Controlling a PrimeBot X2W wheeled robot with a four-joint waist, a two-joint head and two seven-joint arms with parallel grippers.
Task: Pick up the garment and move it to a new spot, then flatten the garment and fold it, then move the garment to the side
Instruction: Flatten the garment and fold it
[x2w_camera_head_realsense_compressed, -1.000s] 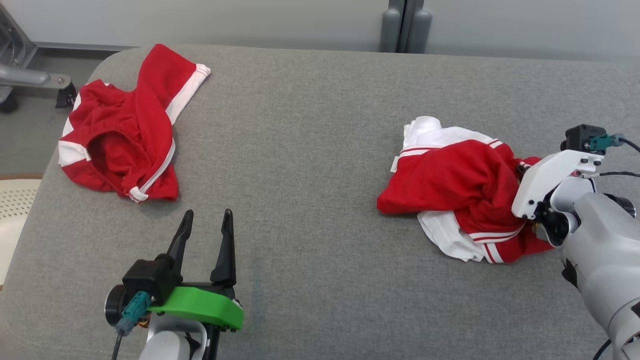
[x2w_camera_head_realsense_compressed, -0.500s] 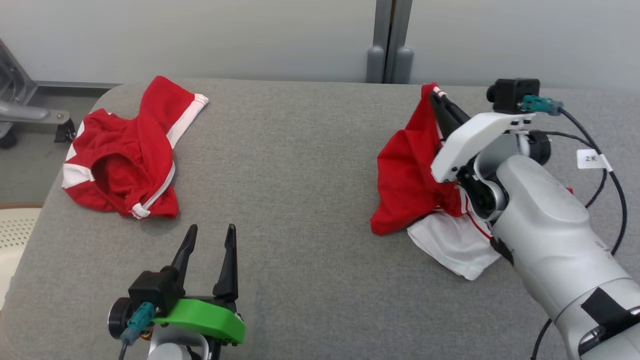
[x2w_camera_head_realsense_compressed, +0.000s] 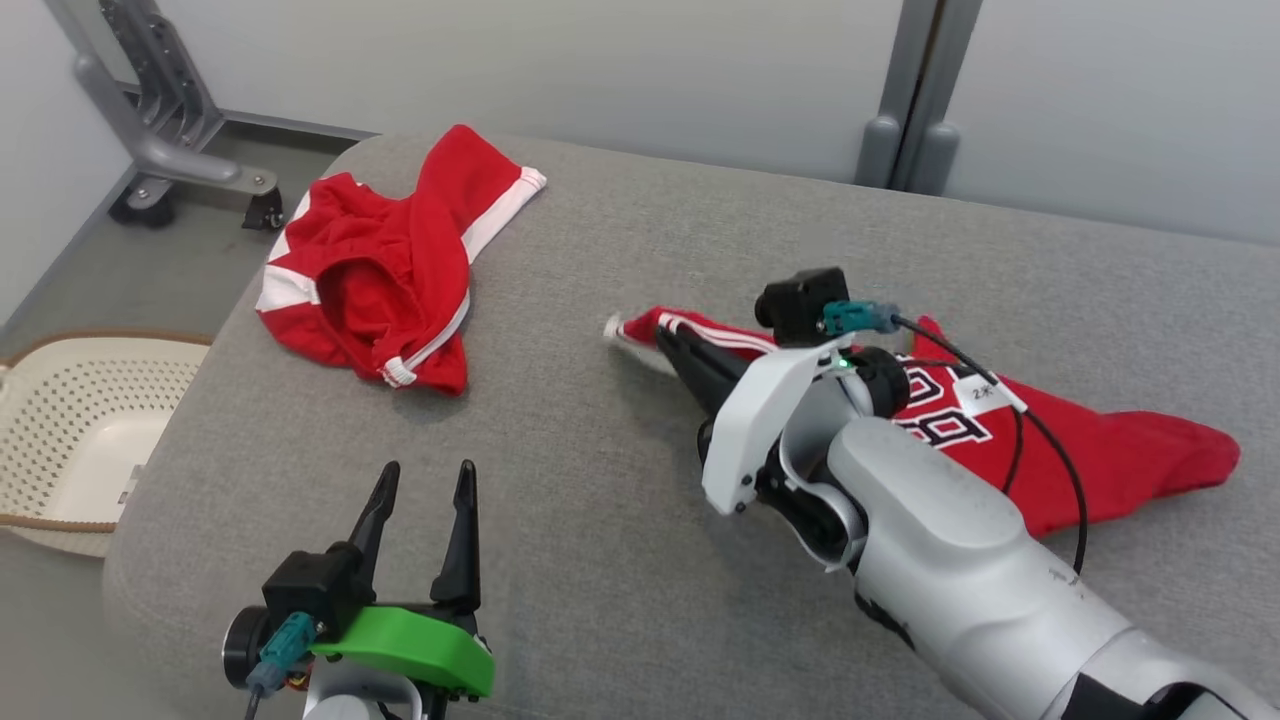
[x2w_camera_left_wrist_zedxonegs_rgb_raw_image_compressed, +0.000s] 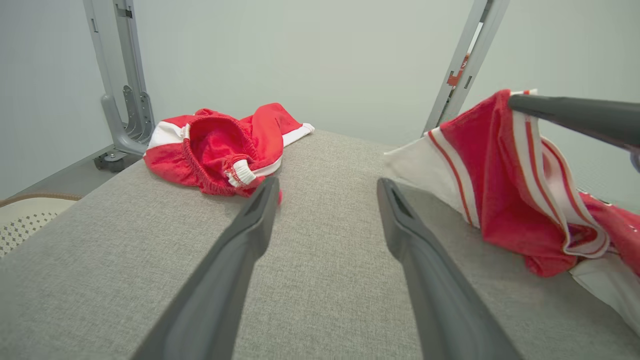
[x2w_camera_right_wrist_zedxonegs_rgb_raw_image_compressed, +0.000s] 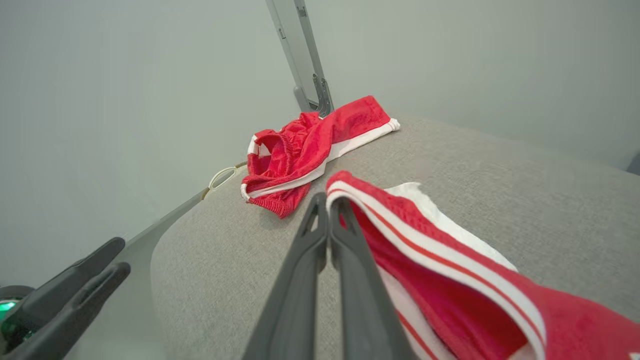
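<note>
Far left, a pale basket (x2w_camera_head_realsense_compressed: 60, 420) sits beside the tabletop (x2w_camera_head_realsense_compressed: 600, 560). Red shorts (x2w_camera_head_realsense_compressed: 380, 270) lie crumpled at its far left corner. My left hand (x2w_camera_head_realsense_compressed: 428, 470) hovers near me, fingers spread, touching nothing. Right of centre, my right hand (x2w_camera_head_realsense_compressed: 666, 340) pinches the striped edge of the red jersey (x2w_camera_head_realsense_compressed: 1100, 450), and the rest trails rightward across the tabletop.

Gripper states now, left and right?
Left gripper: open, holding nothing.
Right gripper: shut on the striped edge of the red-and-white fabric jersey.
</note>
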